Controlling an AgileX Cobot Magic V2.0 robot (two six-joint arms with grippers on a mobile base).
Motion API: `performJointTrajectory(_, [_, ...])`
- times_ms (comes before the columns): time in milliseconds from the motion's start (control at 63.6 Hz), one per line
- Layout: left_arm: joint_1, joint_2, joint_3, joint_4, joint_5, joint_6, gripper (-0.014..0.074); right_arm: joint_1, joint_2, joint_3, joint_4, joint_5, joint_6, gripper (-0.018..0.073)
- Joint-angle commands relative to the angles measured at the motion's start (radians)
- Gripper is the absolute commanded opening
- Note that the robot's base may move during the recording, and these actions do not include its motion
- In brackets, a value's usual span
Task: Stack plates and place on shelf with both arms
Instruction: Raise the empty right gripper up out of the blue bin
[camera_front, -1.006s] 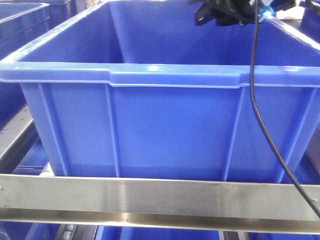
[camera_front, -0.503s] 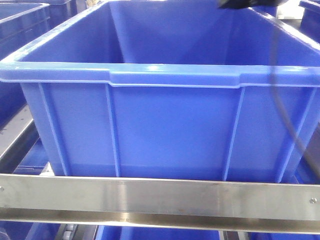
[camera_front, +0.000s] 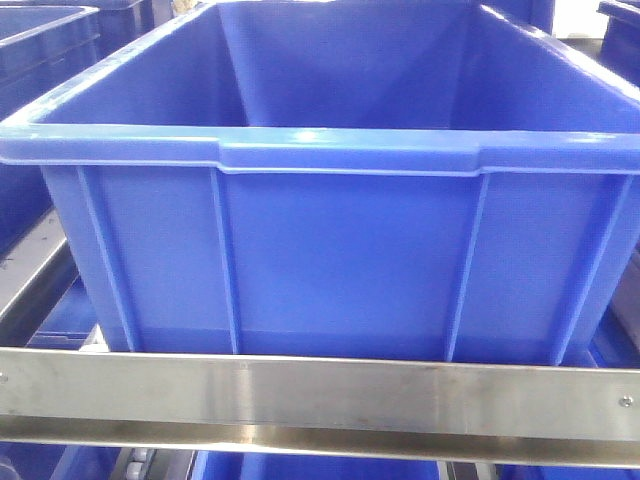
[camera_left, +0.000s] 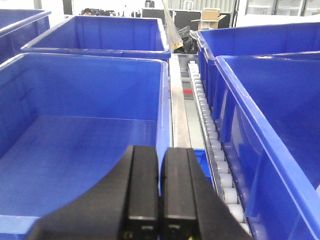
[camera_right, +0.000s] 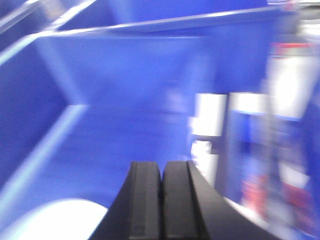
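The left gripper (camera_left: 160, 200) is hanging with its black fingers pressed together, gripping nothing, above a smooth blue plastic crate (camera_left: 75, 150). The right gripper (camera_right: 161, 205) is likewise showing its fingers together and empty (this view is blurred), with a pale rounded plate (camera_right: 55, 220) lying below-left of it inside the crate. The shelf's brushed-steel rail (camera_front: 320, 395) is running below the ribbed crate front.
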Motion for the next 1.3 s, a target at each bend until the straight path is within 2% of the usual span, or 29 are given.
performJointTrajectory(0, [-0.005,0.006,-0.035,-0.01,-0.086,-0.004,0.008,-0.037,-0.098,0.008,-0.007,-0.013,-0.007,0.0052])
performJointTrajectory(267, [-0.005,0.006,-0.035,-0.01,-0.086,-0.004,0.008,-0.056,-0.389,0.085,-0.007,0.182,-0.014,0.0052])
performJointTrajectory(660, [-0.005,0.006,-0.035,-0.01,-0.086,-0.004,0.008,-0.056,-0.749,0.182,-0.007,0.291,-0.013,0.0057])
performJointTrajectory(1100, [-0.005,0.006,-0.035,-0.01,-0.086,-0.004,0.008,-0.056,-0.777,0.182,-0.007,0.31,-0.014,0.0057])
performJointTrajectory(1288, [-0.005,0.006,-0.035,-0.01,-0.086,-0.004,0.008,-0.056,-0.816,0.258,-0.032,0.281,-0.014,0.0057])
